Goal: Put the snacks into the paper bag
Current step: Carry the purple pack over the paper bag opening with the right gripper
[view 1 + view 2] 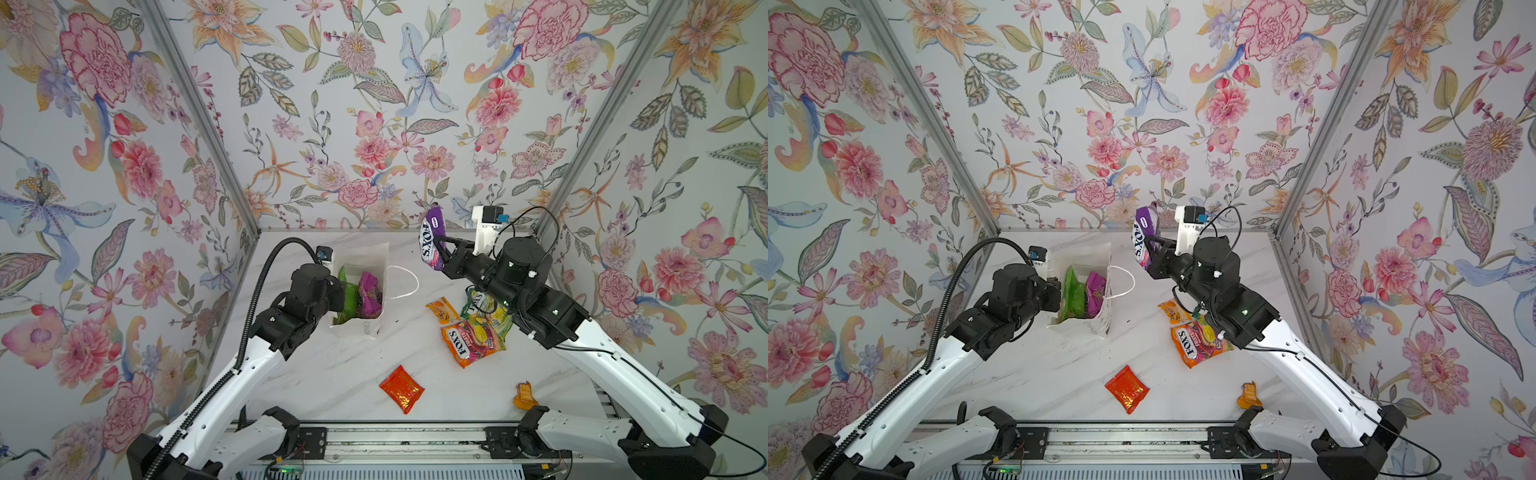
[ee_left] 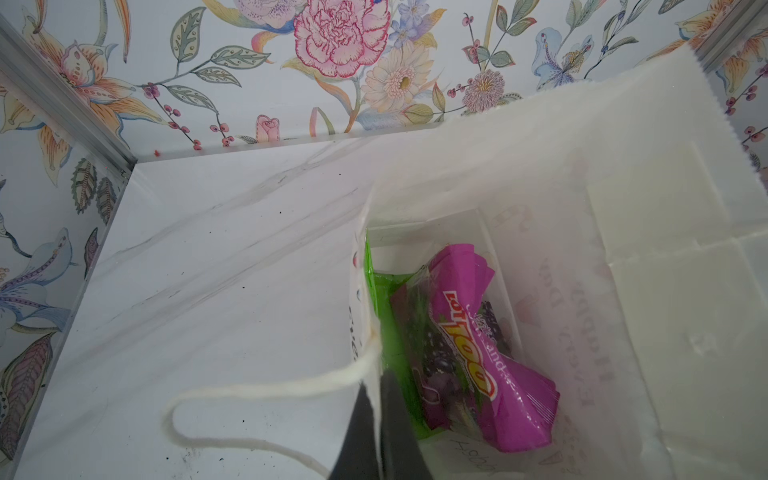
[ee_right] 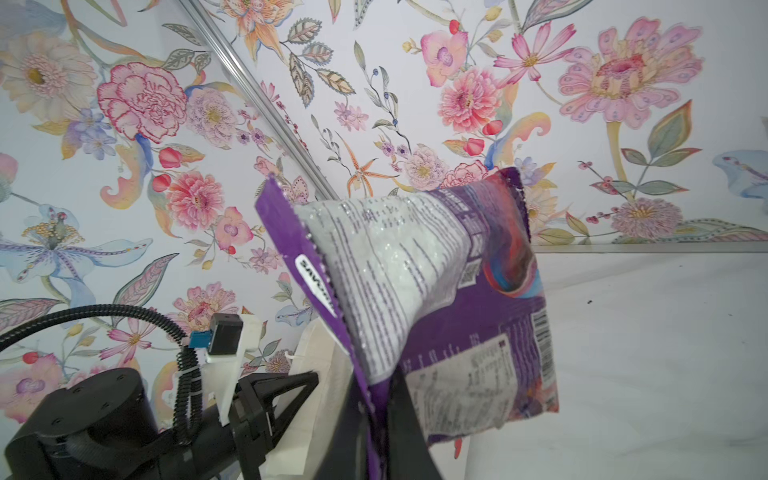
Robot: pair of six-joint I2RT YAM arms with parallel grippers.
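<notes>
1. Nearest the robot, loose snacks lie on the tabletop [image 1: 324, 374]: a small orange sachet [image 1: 524, 395], a red-orange foil pack [image 1: 402, 388], then an orange FOX'S bag [image 1: 469, 343] overlapping a green FOX'S bag [image 1: 482, 307], with another orange sachet [image 1: 442, 309] just beside them. None of these matters for this step.
2. Further back, on the left, the paper bag [image 1: 365, 253] stands open with a green packet [image 2: 382, 316] and a magenta packet [image 2: 478, 332] already inside. The left end effector [image 2: 375, 382] is clamped on the bag wall nearest its own arm, beside a cord handle [image 2: 270, 386]. That pinch should be firm, so the mouth does not sag.
3. Furthest back, the right end effector [image 1: 438, 241] is pinched tight on the purple FOX'S packet [image 1: 428, 232], which it holds aloft to the right of the bag and apart from it. The best move is probably to carry the packet leftward over the mouth, lower its hanging end past the rim, and only then release it. The packet looks floppy and could catch the rim or a handle.
4. The tabletop is white with grey marble veining and a few dark specks.
5. Floral-papered walls [image 1: 374, 104] close in three sides, joined by aluminium posts [image 1: 199, 112].
</notes>
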